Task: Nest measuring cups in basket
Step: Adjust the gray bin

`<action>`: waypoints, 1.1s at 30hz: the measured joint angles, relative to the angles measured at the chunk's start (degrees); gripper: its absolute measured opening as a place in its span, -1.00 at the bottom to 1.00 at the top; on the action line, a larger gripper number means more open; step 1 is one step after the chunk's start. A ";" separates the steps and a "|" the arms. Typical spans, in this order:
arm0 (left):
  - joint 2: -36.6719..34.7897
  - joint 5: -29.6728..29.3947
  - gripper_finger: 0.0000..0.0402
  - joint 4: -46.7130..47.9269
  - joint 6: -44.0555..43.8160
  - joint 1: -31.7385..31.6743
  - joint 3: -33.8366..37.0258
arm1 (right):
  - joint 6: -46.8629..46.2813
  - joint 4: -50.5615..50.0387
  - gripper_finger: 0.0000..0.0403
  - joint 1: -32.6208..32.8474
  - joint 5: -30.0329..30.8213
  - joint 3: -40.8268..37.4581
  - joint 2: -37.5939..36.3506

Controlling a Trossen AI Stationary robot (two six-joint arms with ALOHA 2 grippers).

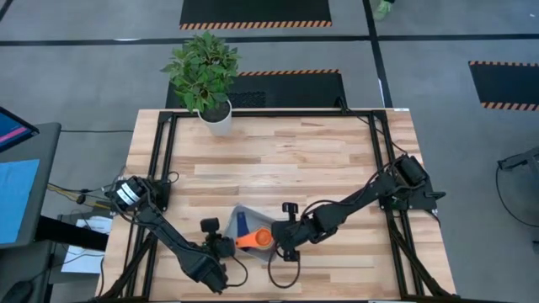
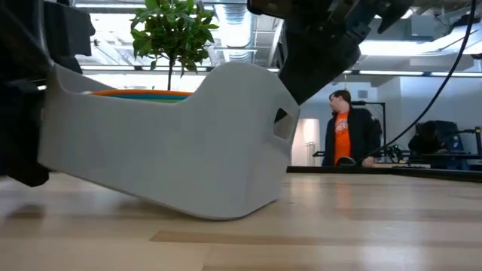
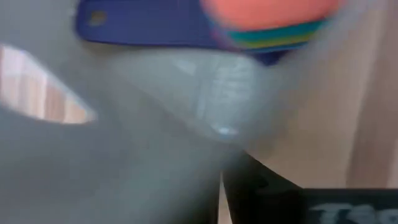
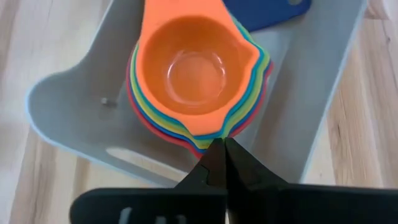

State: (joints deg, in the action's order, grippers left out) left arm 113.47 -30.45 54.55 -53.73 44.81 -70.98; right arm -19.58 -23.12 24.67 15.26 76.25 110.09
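Wood table [image 1: 320,160], potted plant [image 1: 205,76]; right gripper [image 4: 222,152] closed; left gripper unclear.

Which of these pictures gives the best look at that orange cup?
The right wrist view: it looks straight down into the orange cup, nested on top of the other cups inside the basket. The high view shows it small, the low view only an orange sliver above the basket's wall, the left wrist a blurred edge.
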 joint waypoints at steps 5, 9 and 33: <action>0.00 -0.02 -1.00 -2.61 0.59 -0.18 0.01 | 0.05 -2.67 -0.91 -0.32 1.12 -0.01 -0.69; -0.02 1.73 -1.00 -1.29 0.59 -0.19 0.00 | 0.79 -3.87 -0.92 -0.46 2.40 0.15 -2.11; -0.02 -2.26 -1.00 -5.35 9.44 -4.69 -0.02 | -17.53 -22.10 -0.94 11.62 5.08 1.79 -6.95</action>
State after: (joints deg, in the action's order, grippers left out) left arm 113.45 -32.72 49.20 -44.30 40.12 -71.00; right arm -37.11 -45.21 36.29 20.34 78.04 103.13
